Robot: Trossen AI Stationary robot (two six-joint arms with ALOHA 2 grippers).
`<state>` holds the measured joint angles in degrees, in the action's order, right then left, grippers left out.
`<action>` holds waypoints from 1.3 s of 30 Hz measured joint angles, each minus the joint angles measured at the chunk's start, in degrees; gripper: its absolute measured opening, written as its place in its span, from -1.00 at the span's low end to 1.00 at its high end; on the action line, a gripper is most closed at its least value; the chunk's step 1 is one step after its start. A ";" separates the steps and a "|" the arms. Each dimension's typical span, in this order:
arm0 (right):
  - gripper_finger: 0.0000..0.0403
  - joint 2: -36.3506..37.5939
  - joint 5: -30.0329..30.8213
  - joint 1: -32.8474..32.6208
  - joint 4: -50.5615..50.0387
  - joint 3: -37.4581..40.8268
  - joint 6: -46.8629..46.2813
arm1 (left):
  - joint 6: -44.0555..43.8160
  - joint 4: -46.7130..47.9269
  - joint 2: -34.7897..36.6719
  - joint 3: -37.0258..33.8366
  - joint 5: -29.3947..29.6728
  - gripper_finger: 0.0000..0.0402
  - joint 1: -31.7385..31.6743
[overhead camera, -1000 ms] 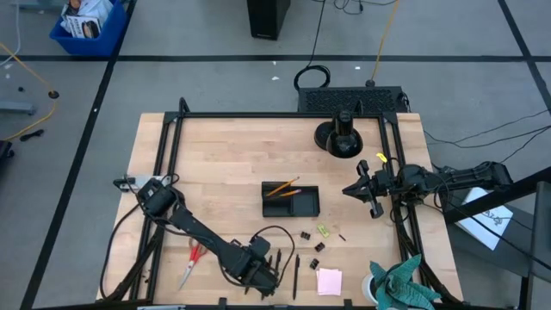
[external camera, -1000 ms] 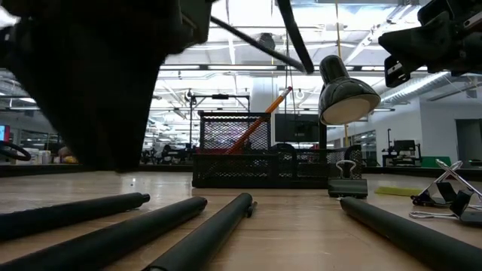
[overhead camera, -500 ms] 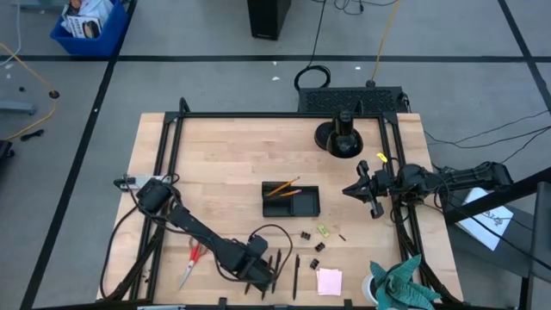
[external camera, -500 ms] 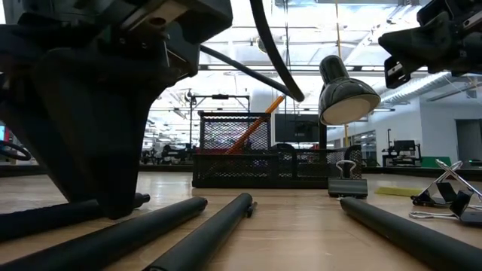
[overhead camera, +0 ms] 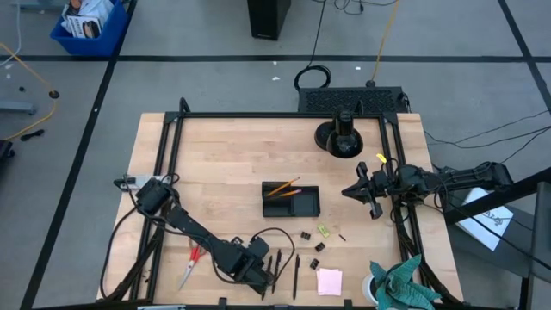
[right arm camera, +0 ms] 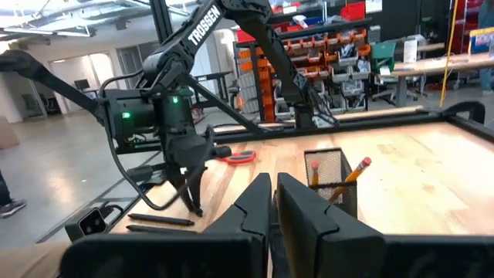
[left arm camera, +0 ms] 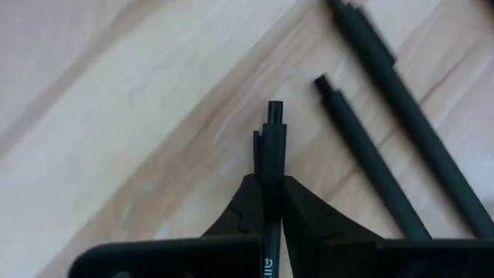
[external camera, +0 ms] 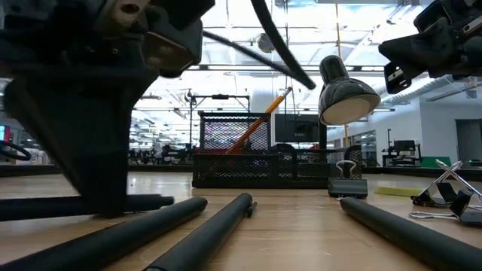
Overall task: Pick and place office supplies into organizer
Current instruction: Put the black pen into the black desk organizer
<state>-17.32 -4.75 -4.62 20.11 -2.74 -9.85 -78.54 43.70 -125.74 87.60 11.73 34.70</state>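
Left gripper (left arm camera: 270, 202) now clamped on pen (left arm camera: 272, 147)

Bright, even overhead light is falling on the wooden table (overhead camera: 224, 164), casting only faint shadows. In the low view, ceiling lights are glaring white and the near left arm (external camera: 98, 98) is blurring. Nearby pens (external camera: 203, 233) are looking soft.

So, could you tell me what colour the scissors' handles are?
Red; the scissors show best in the high view.
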 joint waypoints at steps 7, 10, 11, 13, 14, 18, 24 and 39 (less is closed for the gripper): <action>-0.90 0.00 -1.51 0.02 -1.35 0.00 -0.24 | 4.67 -1.72 -0.22 -0.14 5.22 -0.80 0.53; -0.90 -0.01 -1.51 0.00 -1.28 0.00 -0.24 | 5.18 -1.88 0.76 -0.16 7.49 -0.80 1.06; -0.90 -0.01 -1.51 0.00 -1.28 0.01 -0.24 | 5.24 -1.85 1.24 -0.26 9.01 -0.81 1.31; -0.90 0.00 -1.51 0.00 -1.27 0.00 -0.47 | 5.78 -1.69 1.92 -0.41 12.18 -0.87 1.79; -0.90 -0.02 -1.51 0.00 -1.29 0.01 -1.04 | 6.06 -0.94 2.48 -0.66 14.28 -0.89 1.92; -0.90 -0.02 -1.73 0.00 -1.31 0.02 -1.90 | 7.03 -1.48 5.86 -0.30 21.82 -0.95 2.78; -0.90 -0.01 -1.79 0.00 -0.89 0.00 -2.78 | 12.79 -1.88 11.04 -0.35 36.35 -0.89 4.60; -0.90 -0.02 -2.99 0.00 1.02 0.01 -2.97 | 61.84 -25.46 23.60 -0.16 46.28 -0.92 -2.24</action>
<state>-17.34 -7.75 -4.62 21.14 -2.73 -12.82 -16.70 18.24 -102.13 87.44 58.01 32.46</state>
